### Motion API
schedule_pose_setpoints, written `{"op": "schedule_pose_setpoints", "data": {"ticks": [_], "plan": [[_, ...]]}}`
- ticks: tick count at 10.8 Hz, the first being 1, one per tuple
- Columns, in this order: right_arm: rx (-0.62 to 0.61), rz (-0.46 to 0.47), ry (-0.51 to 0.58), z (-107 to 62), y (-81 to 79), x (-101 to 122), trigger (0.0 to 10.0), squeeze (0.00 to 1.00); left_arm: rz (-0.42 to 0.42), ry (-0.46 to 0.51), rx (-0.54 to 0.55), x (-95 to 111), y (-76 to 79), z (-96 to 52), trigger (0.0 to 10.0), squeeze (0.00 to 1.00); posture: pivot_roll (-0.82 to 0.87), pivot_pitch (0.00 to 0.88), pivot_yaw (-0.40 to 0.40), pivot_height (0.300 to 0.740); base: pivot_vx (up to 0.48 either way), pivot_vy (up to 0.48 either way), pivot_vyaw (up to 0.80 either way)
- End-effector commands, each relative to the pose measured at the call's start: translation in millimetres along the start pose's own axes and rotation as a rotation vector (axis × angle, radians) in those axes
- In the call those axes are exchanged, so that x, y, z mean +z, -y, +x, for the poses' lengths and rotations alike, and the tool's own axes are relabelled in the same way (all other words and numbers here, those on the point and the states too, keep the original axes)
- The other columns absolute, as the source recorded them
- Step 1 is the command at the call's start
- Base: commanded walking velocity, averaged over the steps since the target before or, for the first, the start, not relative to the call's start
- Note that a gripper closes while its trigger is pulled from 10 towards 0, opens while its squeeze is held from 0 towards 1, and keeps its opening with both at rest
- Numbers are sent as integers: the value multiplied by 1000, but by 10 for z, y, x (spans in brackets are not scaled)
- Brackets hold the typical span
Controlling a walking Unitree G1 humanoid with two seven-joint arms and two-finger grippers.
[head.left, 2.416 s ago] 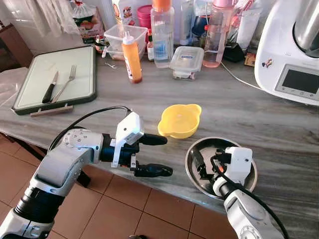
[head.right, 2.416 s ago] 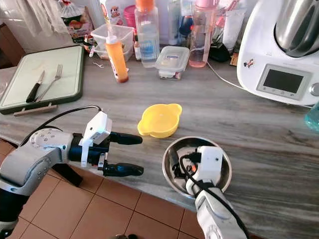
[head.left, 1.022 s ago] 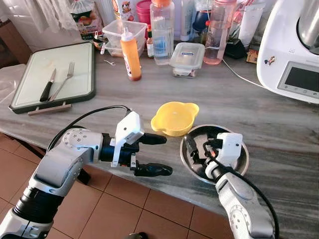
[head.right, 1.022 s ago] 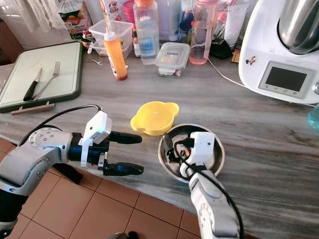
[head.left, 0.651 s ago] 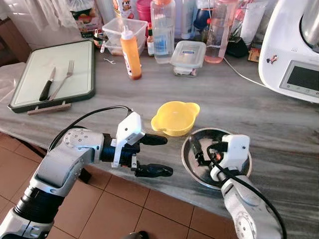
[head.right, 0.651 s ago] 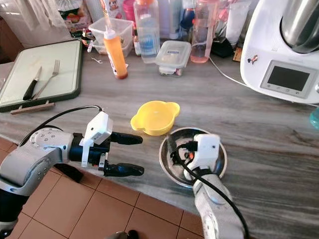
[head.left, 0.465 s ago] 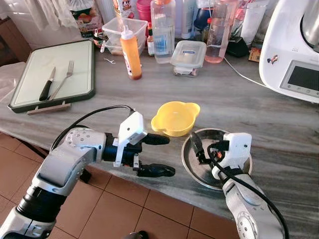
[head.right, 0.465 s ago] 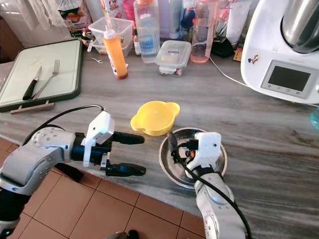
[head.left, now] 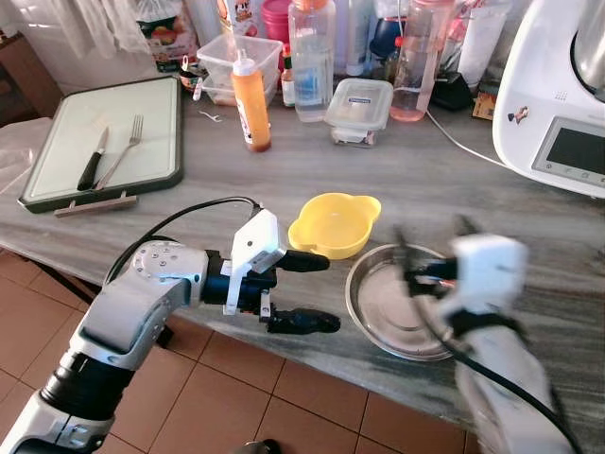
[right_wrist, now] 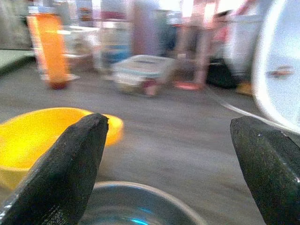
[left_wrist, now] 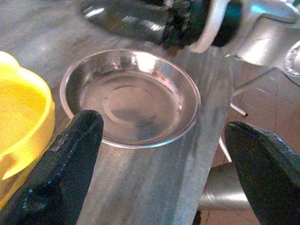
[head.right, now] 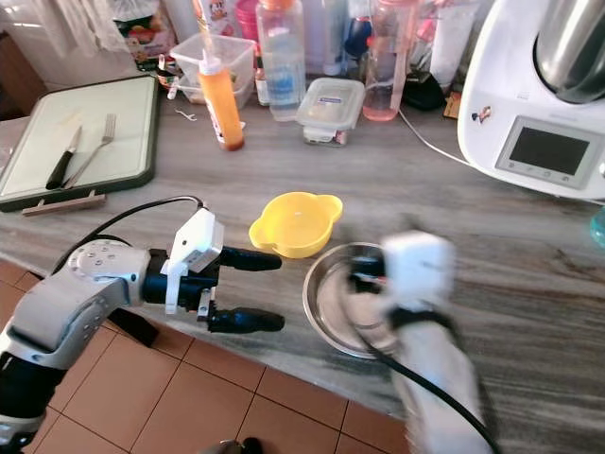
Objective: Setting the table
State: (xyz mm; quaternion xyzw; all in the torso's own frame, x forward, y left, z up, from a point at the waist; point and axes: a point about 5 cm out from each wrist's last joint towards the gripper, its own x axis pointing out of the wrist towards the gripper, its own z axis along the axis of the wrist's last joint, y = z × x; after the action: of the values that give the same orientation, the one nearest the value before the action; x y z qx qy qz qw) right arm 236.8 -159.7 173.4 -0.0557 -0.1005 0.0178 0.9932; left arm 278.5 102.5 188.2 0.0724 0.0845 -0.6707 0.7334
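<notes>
Hovering blurred above steel bowl [head.left: 402, 307], right hand [right_wrist: 168, 164] splayed

right hand [head.left: 430, 274]: smeared by motion blur over the steel bowl [head.left: 397, 307], at 3 o'clock of the yellow bowl [head.left: 333, 224]; its fingers cannot be made out there
white appliance [head.left: 558, 113]: cut by the edge at 2 o'clock
bottles [head.left: 312, 47]: tops cropped at 12 o'clock
right wrist view: backdrop blurred
</notes>
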Motion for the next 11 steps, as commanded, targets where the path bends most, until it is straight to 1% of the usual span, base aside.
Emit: {"op": "schedule_pose_setpoints", "data": {"ticks": [1,2,3,4,5,6,7,8,9,10,11], "plan": [[-69,-38,29,-74,117,80,10000,0,3,40,33,67,-41,0,10000,255,37,93,57,740,0,0,0],[-120,-80,50,-144,210,134,10000,0,13,76,82,95,-88,25,10000,290,28,84,52,740,0,0,0],[-171,-98,58,-205,290,177,10000,0,14,116,129,121,-131,49,10000,259,21,76,49,740,0,0,0],[-194,-111,50,-236,319,175,10000,0,12,142,153,140,-152,62,10000,243,20,67,45,740,0,0,0],[-222,-119,22,-341,353,139,10000,0,15,207,241,197,-209,72,10000,0,16,59,41,740,0,0,0],[-228,-114,8,-376,353,119,10000,0,23,229,303,205,-240,89,10000,0,15,56,39,740,0,0,0],[-228,-106,4,-386,314,116,10000,0,34,283,475,198,-319,92,10000,0,10,57,42,740,0,0,0],[-231,-110,15,-370,291,122,10000,0,35,303,645,133,-386,85,10000,0,11,56,42,740,0,0,0],[-235,-110,17,-358,286,120,10000,0,68,297,778,99,-428,69,10000,0,10,56,42,740,0,0,0],[-233,-120,18,-335,287,110,10000,0,106,362,913,161,-473,-39,10000,0,13,53,39,740,0,0,0],[-228,-125,15,-325,293,93,10000,0,129,353,1018,122,-511,-156,10000,0,20,49,30,740,0,0,0]]}}
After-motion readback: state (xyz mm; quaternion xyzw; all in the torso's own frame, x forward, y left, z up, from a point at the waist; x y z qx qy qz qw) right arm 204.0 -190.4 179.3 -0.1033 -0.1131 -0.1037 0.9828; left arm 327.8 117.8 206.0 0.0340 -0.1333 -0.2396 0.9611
